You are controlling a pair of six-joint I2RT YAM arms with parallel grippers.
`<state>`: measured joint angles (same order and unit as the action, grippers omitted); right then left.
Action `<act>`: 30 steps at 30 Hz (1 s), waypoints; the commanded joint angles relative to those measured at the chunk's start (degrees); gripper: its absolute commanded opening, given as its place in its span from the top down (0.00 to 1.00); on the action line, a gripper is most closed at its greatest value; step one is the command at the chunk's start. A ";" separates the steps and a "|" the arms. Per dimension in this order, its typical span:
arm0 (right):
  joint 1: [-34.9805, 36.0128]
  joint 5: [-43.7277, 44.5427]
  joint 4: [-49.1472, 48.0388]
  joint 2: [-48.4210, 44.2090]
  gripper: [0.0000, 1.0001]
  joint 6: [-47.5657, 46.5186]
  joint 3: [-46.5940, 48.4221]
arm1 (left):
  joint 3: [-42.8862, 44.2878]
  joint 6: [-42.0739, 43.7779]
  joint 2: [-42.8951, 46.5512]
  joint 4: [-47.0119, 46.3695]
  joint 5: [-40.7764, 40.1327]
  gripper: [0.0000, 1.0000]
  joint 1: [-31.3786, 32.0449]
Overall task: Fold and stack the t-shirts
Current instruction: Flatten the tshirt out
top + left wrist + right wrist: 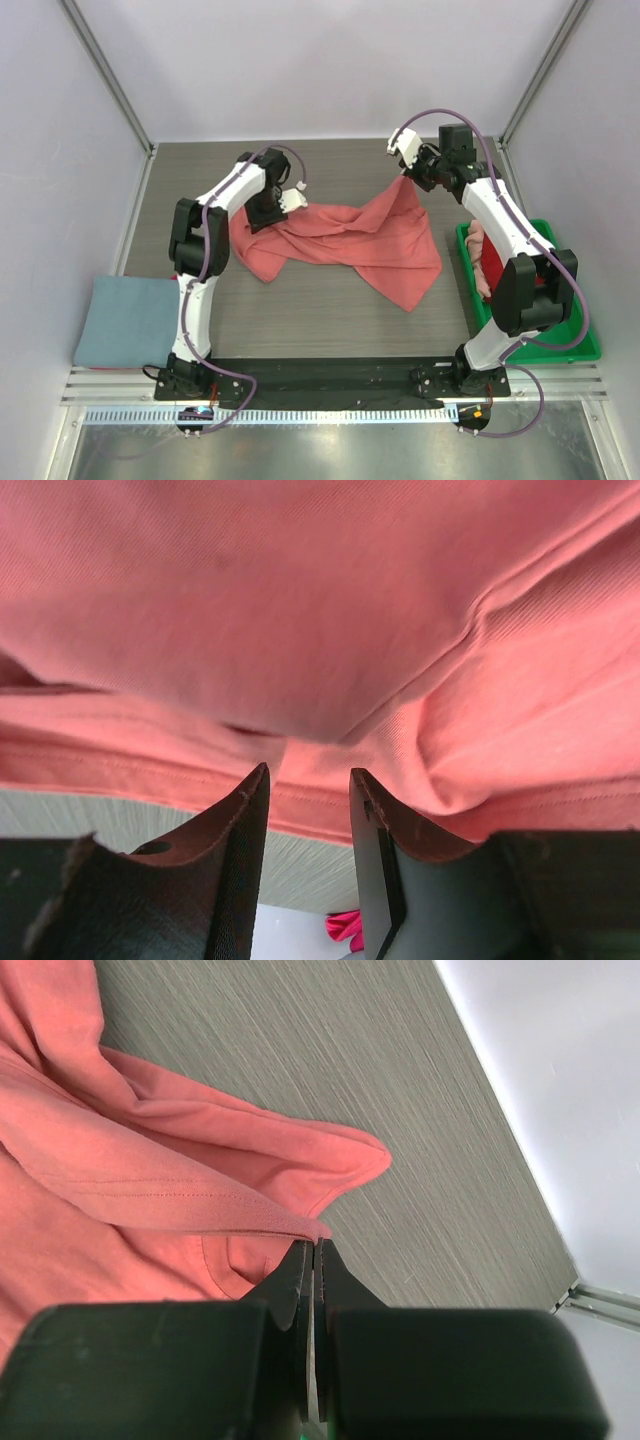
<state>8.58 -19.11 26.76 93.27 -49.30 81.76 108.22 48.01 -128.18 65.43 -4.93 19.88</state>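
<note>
Top external view, near side first: a folded blue-grey cloth [125,320] lies flat at the near left corner of the grey wood-grain table [330,320]. Along the right edge sits a green plastic bin [580,345] with pink garments [486,262] bundled inside, partly hidden by the right arm. Mid-table, there's the salmon-red cotton t-shirt [350,240], rumpled and stretched from left to right. At its left end the left gripper [290,200] is down on the fabric. On the left wrist camera its fingers [250,810] stand apart, unclenched, with the hem lying across the tips. Farther back, toward the far right corner, the right gripper [403,172] has the t-shirt's corner lifted off the table, jaws pressed tight together on the stitched hem.
</note>
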 commanded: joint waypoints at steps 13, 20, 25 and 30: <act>1.00 0.74 -2.24 -1.87 0.99 1.13 -0.02 | 1.99 -3.45 -2.51 -5.75 -3.95 0.62 0.34; 1.26 0.92 -2.33 -1.69 0.99 1.40 -0.02 | 3.83 -4.68 -4.10 -6.80 -4.48 0.69 0.34; 1.35 1.01 -2.50 -1.69 0.99 1.92 -0.10 | 5.50 -5.82 -4.89 -6.98 -5.00 0.93 0.42; 1.35 1.53 -2.86 -1.87 0.99 2.45 -0.11 | 6.21 -7.14 -3.58 -7.86 -5.18 1.00 0.16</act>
<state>9.65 -18.28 26.52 93.25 -48.23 81.62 112.31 42.15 -133.03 59.22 -9.43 20.49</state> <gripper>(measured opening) 0.028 0.007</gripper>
